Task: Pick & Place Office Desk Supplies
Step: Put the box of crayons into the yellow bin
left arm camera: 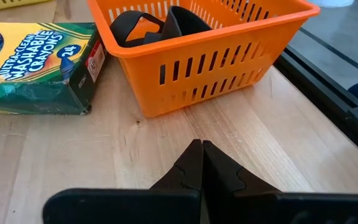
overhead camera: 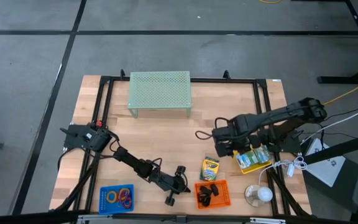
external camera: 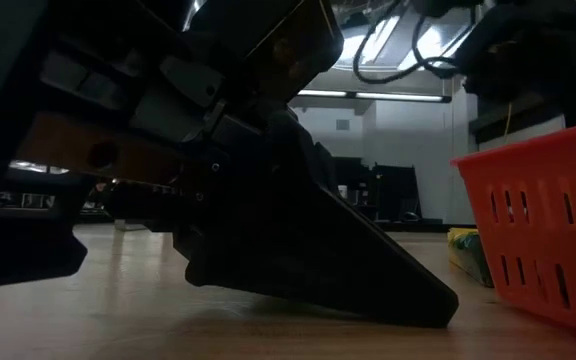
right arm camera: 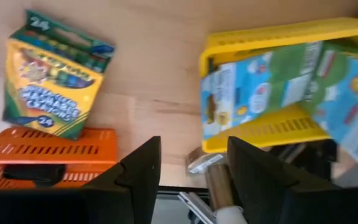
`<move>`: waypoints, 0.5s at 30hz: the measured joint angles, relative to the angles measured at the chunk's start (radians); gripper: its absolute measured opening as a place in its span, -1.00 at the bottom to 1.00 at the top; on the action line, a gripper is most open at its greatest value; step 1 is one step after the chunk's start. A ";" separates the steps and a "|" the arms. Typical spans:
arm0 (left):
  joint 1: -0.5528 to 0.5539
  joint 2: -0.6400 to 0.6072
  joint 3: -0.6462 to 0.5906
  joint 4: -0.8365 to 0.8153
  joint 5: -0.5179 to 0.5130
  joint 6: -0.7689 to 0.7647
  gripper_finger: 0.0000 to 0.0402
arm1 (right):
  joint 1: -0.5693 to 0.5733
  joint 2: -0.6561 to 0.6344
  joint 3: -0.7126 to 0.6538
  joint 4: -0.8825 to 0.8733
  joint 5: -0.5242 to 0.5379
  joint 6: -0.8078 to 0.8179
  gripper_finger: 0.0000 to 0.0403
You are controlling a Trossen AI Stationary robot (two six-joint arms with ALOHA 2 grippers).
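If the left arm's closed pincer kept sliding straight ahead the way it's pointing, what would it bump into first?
Most likely the orange basket. The left gripper, jaws shut, rests low on the table and points at the basket's slotted side wall, with only bare wood between. The crayon box lies off to one side, probably missed.

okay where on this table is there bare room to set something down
Widest bare wood lies mid-table, between the green riser and the crayon box. The far left, beside the left arm's base, is also free. The near edge is crowded: blue basket, shut left gripper, orange basket, yellow basket under the open right gripper.
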 joint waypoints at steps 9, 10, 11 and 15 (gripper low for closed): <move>0.001 0.000 0.000 0.000 0.003 0.000 -0.98 | 0.089 0.020 -0.010 0.050 0.046 0.098 -0.15; 0.000 0.000 0.000 -0.001 0.004 0.000 -0.98 | 0.094 0.028 -0.016 0.051 0.042 0.099 -0.17; 0.000 0.000 0.000 -0.001 0.008 0.000 -0.98 | 0.098 0.036 -0.023 0.054 0.038 0.099 -0.20; 0.000 0.000 0.000 -0.001 0.015 -0.001 -0.98 | 0.103 0.066 -0.041 0.054 0.036 0.088 -0.28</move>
